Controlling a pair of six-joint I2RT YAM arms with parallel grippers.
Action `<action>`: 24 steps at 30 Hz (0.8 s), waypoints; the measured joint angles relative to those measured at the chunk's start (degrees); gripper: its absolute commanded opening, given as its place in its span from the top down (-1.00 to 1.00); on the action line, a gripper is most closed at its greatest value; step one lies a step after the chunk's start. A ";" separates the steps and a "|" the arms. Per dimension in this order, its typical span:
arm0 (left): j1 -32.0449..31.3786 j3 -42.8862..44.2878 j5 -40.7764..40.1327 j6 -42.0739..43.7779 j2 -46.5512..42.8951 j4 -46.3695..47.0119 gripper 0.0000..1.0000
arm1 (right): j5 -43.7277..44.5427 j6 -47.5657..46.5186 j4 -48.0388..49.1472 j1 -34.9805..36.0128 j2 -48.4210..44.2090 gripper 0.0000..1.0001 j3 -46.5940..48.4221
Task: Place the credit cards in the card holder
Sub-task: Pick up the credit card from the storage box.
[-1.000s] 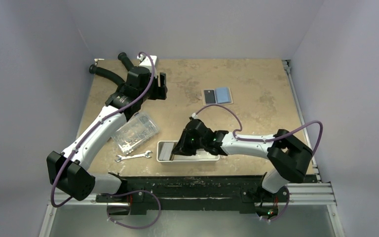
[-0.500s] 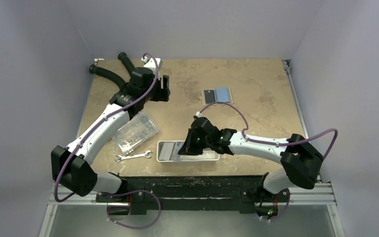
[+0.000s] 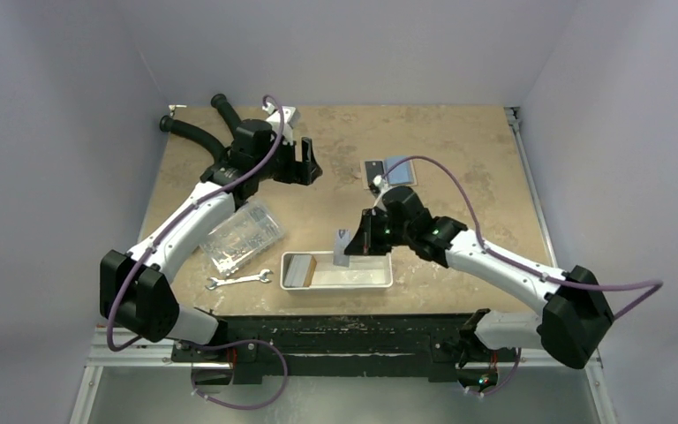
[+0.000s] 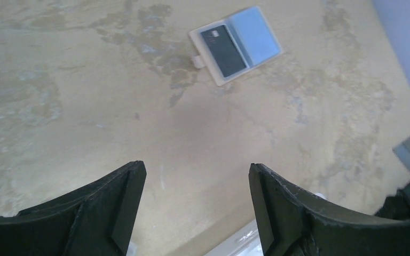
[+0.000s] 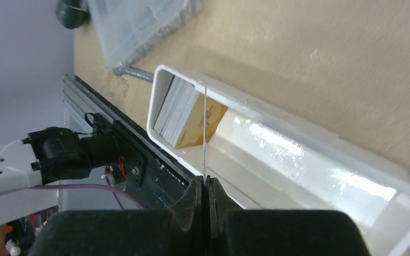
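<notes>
Right gripper [image 5: 204, 184] had risen from the tray [image 3: 357, 276] pinching a credit card [image 3: 342, 248]; the card holder [image 4: 237, 45] came next. Left gripper [image 4: 195, 170] gaped empty.

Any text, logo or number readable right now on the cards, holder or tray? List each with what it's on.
Nothing is readable in any view.
On the tan card in the white tray: dark marks, too blurred to read.
On the dark card in the card holder: small pale mark, too small to read.
The grey card in the right gripper: small dark mark, too blurred to read.
</notes>
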 measured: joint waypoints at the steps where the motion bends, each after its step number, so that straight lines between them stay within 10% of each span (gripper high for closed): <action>1: 0.50 -0.46 2.54 -0.55 0.02 1.07 -0.49 | -1.53 -2.58 0.68 -1.97 -0.94 1.00 -0.04; 12: 8.31 -12.61 38.49 -24.09 3.15 37.57 -0.53 | -25.09 -14.05 20.81 -21.99 -10.12 1.00 -11.21; 24: 0.39 -26.34 47.32 -50.29 7.54 70.69 -0.30 | -40.85 -11.82 31.28 -28.15 -9.77 1.00 -13.03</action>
